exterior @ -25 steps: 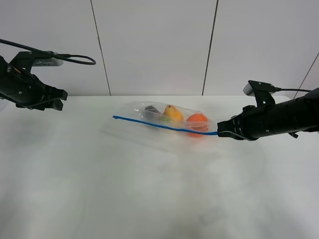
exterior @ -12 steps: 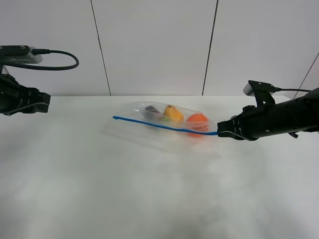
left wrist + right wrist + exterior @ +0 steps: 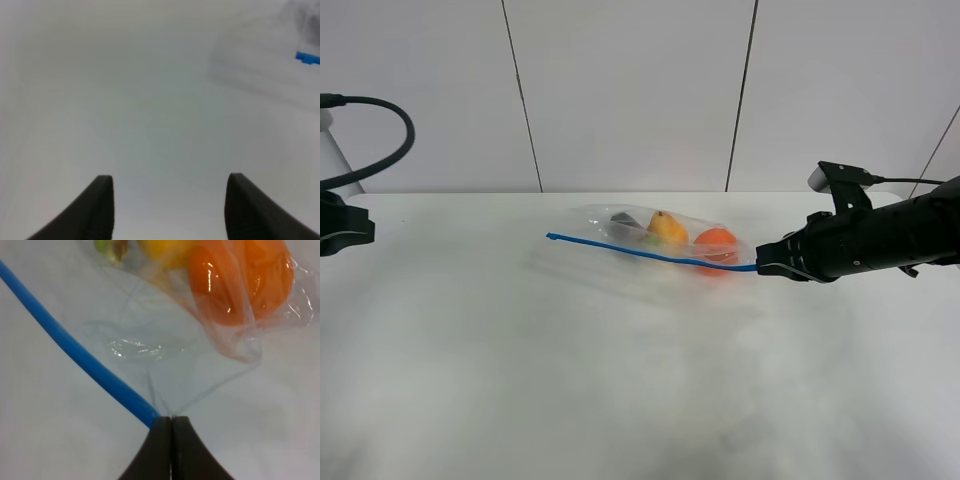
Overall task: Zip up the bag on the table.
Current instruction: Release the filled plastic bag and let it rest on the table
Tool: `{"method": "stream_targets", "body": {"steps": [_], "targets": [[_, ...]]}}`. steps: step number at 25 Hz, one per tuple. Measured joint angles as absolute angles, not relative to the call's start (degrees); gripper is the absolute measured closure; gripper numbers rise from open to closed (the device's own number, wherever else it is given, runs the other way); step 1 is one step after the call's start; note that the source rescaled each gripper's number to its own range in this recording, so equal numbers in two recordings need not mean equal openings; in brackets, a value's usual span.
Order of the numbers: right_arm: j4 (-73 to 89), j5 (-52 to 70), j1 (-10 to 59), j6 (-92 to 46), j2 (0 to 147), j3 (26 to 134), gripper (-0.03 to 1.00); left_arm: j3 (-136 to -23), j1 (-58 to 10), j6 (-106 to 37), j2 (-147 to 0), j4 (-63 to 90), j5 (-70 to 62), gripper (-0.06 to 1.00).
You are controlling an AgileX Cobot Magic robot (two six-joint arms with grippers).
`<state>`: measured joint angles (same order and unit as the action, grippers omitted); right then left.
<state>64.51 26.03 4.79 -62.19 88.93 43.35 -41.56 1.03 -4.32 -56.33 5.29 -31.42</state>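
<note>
Two tools are on my screens, and only one has hold of anything. From the high camera, the bag (image 3: 650,240) lies on the white surface (image 3: 620,400) toward 12 o'clock, close to the far edge. Its blue zipper strip (image 3: 640,254) runs along the side nearest me, from the 9 o'clock end across to the 3 o'clock end. Through the clear plastic I make out a dark eggplant (image 3: 623,224) toward 9 o'clock, a yellow fruit (image 3: 668,228) in the middle and an orange (image 3: 716,241) toward 3 o'clock.

My right tool (image 3: 761,268) comes in from 3 o'clock and meets the strip's end. On its wrist camera the two jaws are pressed flat together, pinching the tip of the blue strip and the corner of plastic beside it. I cannot tell whether the strip is sealed along its length.

My left tool (image 3: 167,200) is well apart from the bag, out at 9 o'clock by the edge of the high view. Its wrist camera shows both fingers (image 3: 100,210) spread wide with only bare surface between them, and a blurred bit of the blue strip far ahead.
</note>
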Motion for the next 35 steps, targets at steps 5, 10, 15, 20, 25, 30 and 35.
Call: {"method": "stream_targets", "body": {"steps": [5,10,15,20,25,30,35], "targets": [[64.5,26.2,4.8,-62.2,88.9,43.3,0.97,-38.4,1.0,-3.7,-45.8,5.3,-36.1,0.24],[64.5,26.2,4.8,-62.1,88.9,43.3,0.97,-36.8,1.0,-3.6,-36.2,5.3,-41.3,0.24],[64.5,26.2,4.8,-62.1,88.9,43.3,0.97,-36.7,1.0,-2.4,-29.0,5.3,-46.0,0.24],[64.5,26.2,4.8,-62.1,88.9,43.3,0.97,-36.7,1.0,0.0,-22.9,5.3,-48.9,0.24],[64.5,26.3,4.8,-62.1,88.9,43.3,0.97,-36.7,1.0,0.0,-17.3,5.3,-52.3,0.24],[64.5,26.3,4.8,-62.1,88.9,43.3,0.97,-36.7,1.0,0.6,-13.4,5.2,-54.6,0.24],[64.5,26.3,4.8,-62.0,88.9,43.3,0.97,-35.7,1.0,1.7,-11.1,4.6,-56.7,0.24]]}}
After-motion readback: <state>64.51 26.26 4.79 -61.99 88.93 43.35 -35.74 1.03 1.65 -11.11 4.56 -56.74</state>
